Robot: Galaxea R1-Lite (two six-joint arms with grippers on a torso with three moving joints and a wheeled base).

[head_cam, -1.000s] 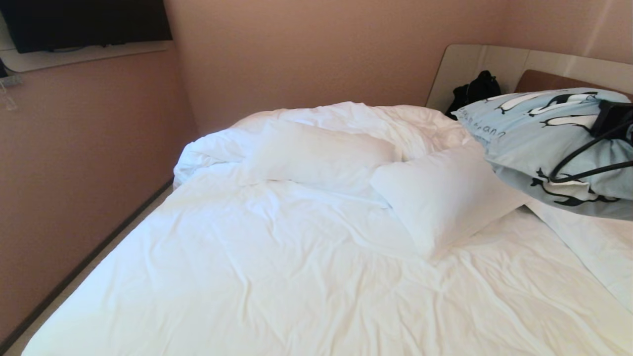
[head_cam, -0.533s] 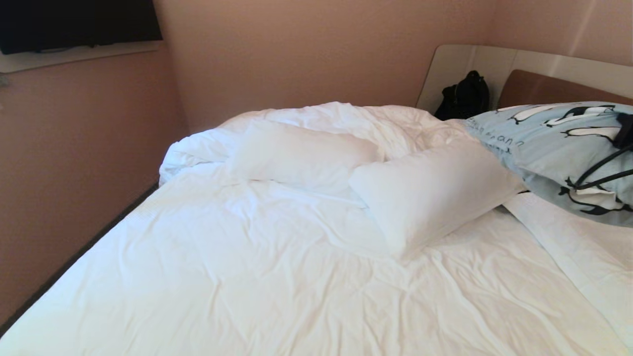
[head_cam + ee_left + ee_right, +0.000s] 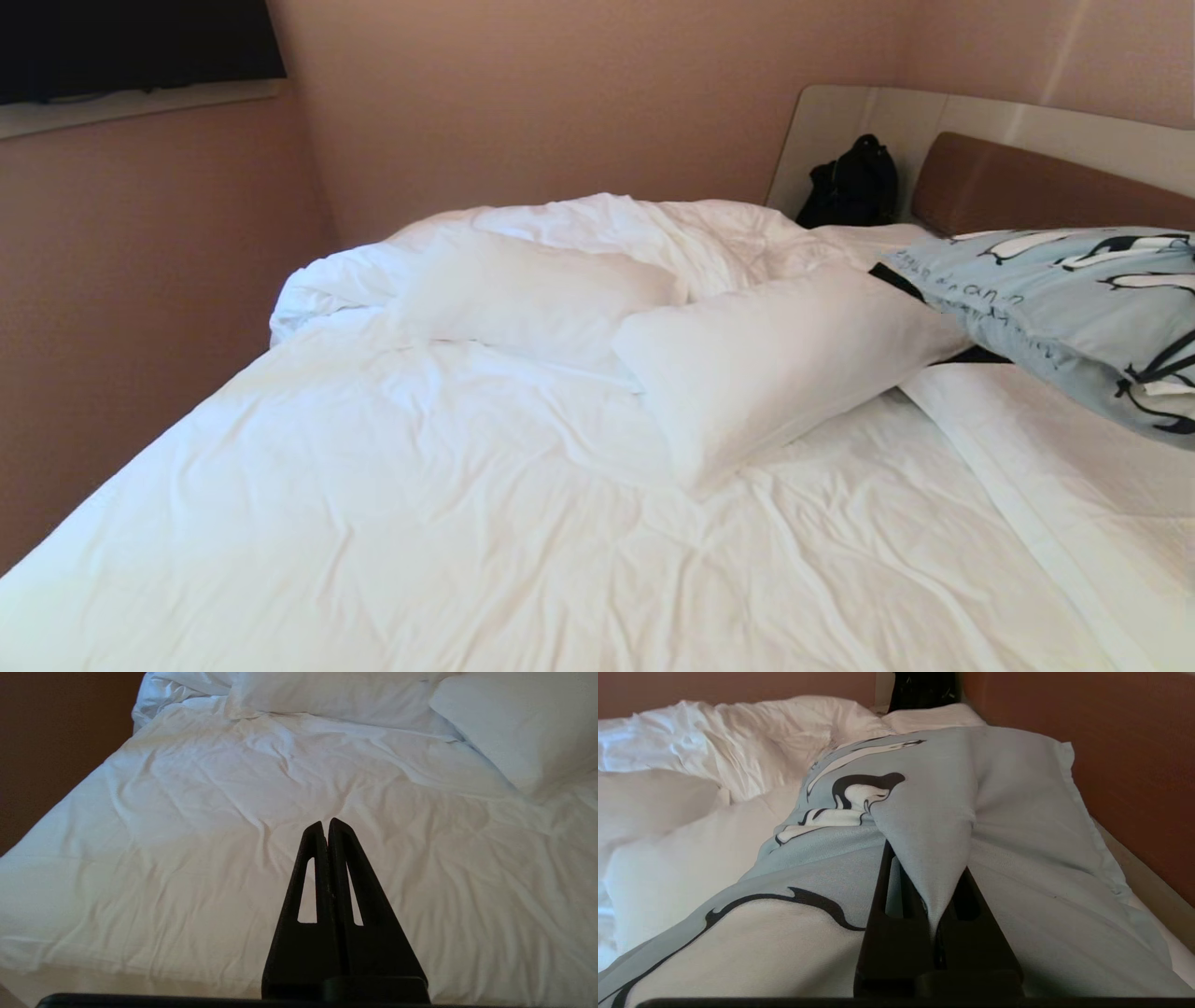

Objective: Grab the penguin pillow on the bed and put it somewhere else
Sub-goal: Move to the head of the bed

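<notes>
While the left gripper point(image 3: 325, 826) hangs low over the near part of the bed point(image 3: 420, 523) with its two black fingers pressed together and nothing between them, the wrinkled white sheet point(image 3: 196, 826) spreads out bare beneath it. Farther back on the bed, two plain white pillows lie side by side: one point(image 3: 775, 359) angled across the middle, the other point(image 3: 532, 299) behind it toward the left wall. A heap of white duvet point(image 3: 653, 229) is bunched up beyond them.

On the right side of the bed, the penguin pillow point(image 3: 1074, 317) is lifted off the sheet, its near corner overlapping the angled white pillow's far end. The right gripper point(image 3: 931, 858) is clamped on a pinched fold of the pillow's pale-blue fabric; the cloth is drawn into a peak between its closed fingers, as the right wrist view shows. A folded white sheet edge point(image 3: 1027, 495) runs under the raised pillow.

Behind the pillow stands the brown headboard point(image 3: 1027, 187) in its beige frame point(image 3: 934, 107). A black bag point(image 3: 845, 187) sits at the frame's left end, against the pink wall point(image 3: 560, 103).
</notes>
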